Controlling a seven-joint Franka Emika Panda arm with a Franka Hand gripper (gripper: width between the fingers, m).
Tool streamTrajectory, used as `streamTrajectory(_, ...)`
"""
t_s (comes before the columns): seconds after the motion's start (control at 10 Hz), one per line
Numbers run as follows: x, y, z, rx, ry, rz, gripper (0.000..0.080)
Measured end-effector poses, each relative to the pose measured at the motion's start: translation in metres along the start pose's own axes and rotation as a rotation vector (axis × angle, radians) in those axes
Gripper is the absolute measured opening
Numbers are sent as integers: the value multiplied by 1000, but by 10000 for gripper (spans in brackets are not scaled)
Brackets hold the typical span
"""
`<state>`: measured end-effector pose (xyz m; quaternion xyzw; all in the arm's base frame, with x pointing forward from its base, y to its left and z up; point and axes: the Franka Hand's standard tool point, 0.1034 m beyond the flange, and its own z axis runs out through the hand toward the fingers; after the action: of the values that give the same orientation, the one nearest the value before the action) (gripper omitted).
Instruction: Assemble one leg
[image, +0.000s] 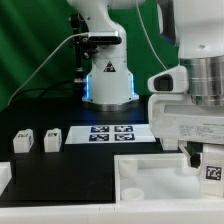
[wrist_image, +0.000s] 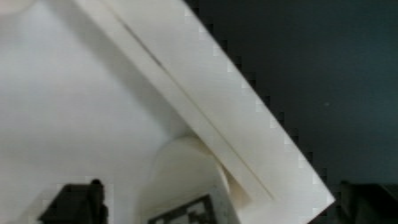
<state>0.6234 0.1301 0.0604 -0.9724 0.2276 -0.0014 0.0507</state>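
My two-finger gripper (image: 204, 160) hangs at the exterior view's right, over the edge of the large white square tray-like piece (image: 150, 178); in the wrist view my dark fingertips (wrist_image: 75, 202) stand wide apart, touching nothing that I can see; between them sits the small white plastic leg block with its black-and-white tag (wrist_image: 183, 188), against the tray's rim; whether it rests there I cannot tell; two more white tagged blocks (image: 22, 142) stand on the black table (image: 70, 170) at that view's left, near the marker board (image: 110, 133).

The arm (image: 192, 112) reaches low at the exterior view's right, gripper (image: 205, 165) pointing down, jaws seemingly parted.
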Motion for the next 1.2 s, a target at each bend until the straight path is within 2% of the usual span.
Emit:
streamTrajectory(0.1, 3, -1, -3, -17, 6, -111, 649)
streamTrajectory(0.3, 3, 0, -2, -15, 8, -89, 649)
streamTrajectory(0.4, 3, 0, -2, -16, 8, -96, 517)
streamTrajectory(0.5, 3, 0, -2, -13, 7, -61, 517)
streamTrajectory(0.6, 2, 0, -1, -14, 7, 54, 377)
streamTrajectory(0.7, 3, 5, 0, -21, 3, 166, 295)
streamTrajectory(1.1, 3, 1, 0, -7, 7, 635, 292)
streamTrajectory(1.2, 4, -1, 2, 10, 8, 828, 292)
